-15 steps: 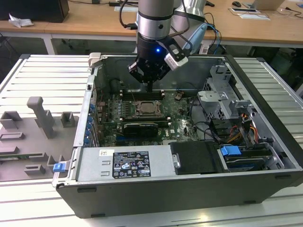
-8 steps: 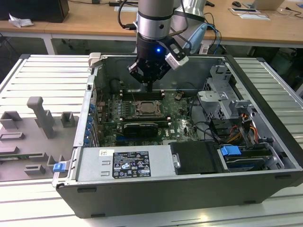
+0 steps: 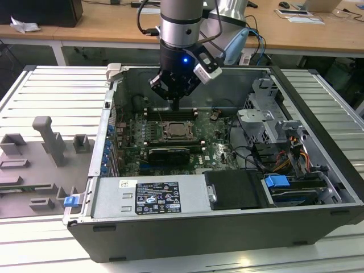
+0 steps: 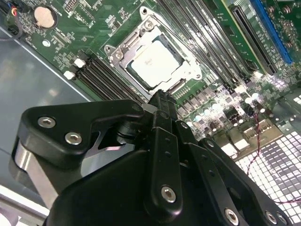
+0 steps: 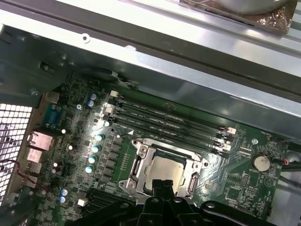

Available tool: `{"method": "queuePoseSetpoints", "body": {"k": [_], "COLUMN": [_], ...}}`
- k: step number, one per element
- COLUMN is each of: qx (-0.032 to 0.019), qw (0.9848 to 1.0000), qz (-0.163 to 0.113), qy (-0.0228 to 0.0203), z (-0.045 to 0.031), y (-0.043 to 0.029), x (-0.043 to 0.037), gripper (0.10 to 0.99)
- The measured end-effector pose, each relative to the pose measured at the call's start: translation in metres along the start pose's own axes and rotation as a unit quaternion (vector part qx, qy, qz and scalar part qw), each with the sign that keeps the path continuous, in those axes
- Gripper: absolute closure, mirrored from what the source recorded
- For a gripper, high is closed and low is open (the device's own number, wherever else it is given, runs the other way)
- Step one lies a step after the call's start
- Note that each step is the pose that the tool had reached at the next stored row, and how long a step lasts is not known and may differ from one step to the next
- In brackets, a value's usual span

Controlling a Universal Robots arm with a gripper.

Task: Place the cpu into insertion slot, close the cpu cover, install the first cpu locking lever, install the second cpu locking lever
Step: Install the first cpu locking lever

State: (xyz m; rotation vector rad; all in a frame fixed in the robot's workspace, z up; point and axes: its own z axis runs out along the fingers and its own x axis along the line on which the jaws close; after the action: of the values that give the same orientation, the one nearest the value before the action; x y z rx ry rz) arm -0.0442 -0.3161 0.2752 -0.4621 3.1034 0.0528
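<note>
Silver cpu (image 3: 178, 130) just beneath tool (image 3: 176, 106)

Exterior view looks down steeply into the case (image 3: 170, 227); both wrist views, close above, share the socket (image 4: 123, 49) (image 5: 141, 162).

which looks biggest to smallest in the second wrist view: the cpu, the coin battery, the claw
1. claw, though it is nearest the camera, which inflates its look
2. cpu
3. coin battery
</note>
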Motion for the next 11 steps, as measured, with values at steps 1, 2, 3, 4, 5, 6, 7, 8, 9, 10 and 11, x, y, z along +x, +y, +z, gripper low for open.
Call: {"method": "queuePoseSetpoints", "body": {"k": [1, 2, 3, 4, 5, 6, 7, 8, 9, 10, 11], "qx": [0.0000, 0.0000, 0.0000, 0.0000, 0.0000, 0.0000, 0.0000, 0.0000, 0.0000, 0.0000, 0.0000], "qw": [1.0000, 1.0000, 1.0000, 1.0000, 1.0000, 1.0000, 1.0000, 1.0000, 1.0000, 1.0000, 1.0000], "qz": [0.000, 0.000, 0.000, 0.000, 0.000, 0.000, 0.000, 0.000, 0.000, 0.000, 0.000], "qy": [0.0000, 0.0000, 0.0000, 0.0000, 0.0000, 0.0000, 0.0000, 0.0000, 0.0000, 0.0000, 0.0000], "z": [0.0000, 0.0000, 0.0000, 0.0000, 0.0000, 0.0000, 0.0000, 0.0000, 0.0000, 0.0000, 0.0000], "y": [0.0003, 0.0009, 0.0012, 0.0015, 0.0020, 0.0023, 0.0026, 0.0029, 0.0031, 0.0034, 0.0037], "x": [0.0011, 0.0030, 0.0040, 0.0050, 0.0066, 0.0076, 0.0084, 0.0095, 0.0102, 0.0112, 0.0121], "gripper": [0.980, 0.980, 0.980, 0.980, 0.980, 0.980, 0.980, 0.980, 0.980, 0.980, 0.980]}}
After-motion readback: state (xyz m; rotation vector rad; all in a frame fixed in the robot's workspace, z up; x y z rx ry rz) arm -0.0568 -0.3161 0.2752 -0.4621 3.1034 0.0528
